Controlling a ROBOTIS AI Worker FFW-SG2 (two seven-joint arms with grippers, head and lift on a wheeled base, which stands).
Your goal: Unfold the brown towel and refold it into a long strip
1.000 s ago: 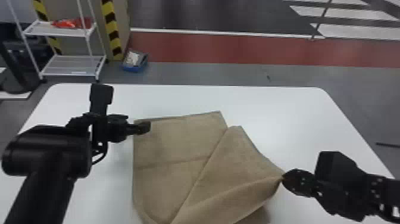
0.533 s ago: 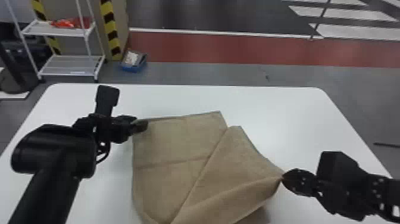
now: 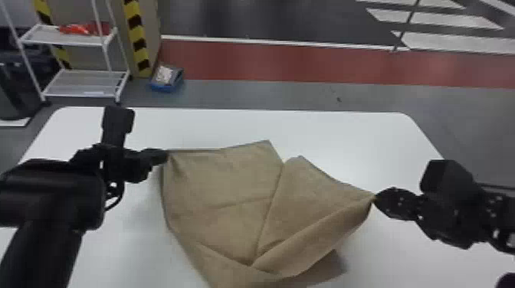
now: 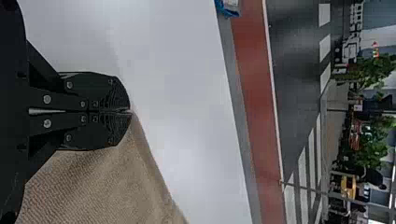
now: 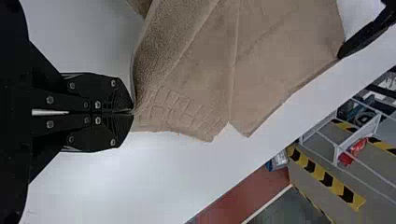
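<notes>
Brown towel, spread partly open over the near half of the white table, with a diagonal overlap running towards you from the notch in its far edge. Your left gripper has its jaws clenched on the far left corner, where the cloth puckers at the tips; your right gripper pinches the right-hand corner, from which a loose fold droops. Judged by its look, the fabric is light, limp and softly textured, unlikely to slip or break but quick to sag and crease between holds. Corners and doubled edges are your best places to grasp; drawing the two held corners gently apart should open the overlap before you begin the strip, though too hard a pull may drag the whole cloth askew. Beyond the table, a blue box on the floor contains a pale item, its nature unclear; the white rack bears something red on its upper shelf.
</notes>
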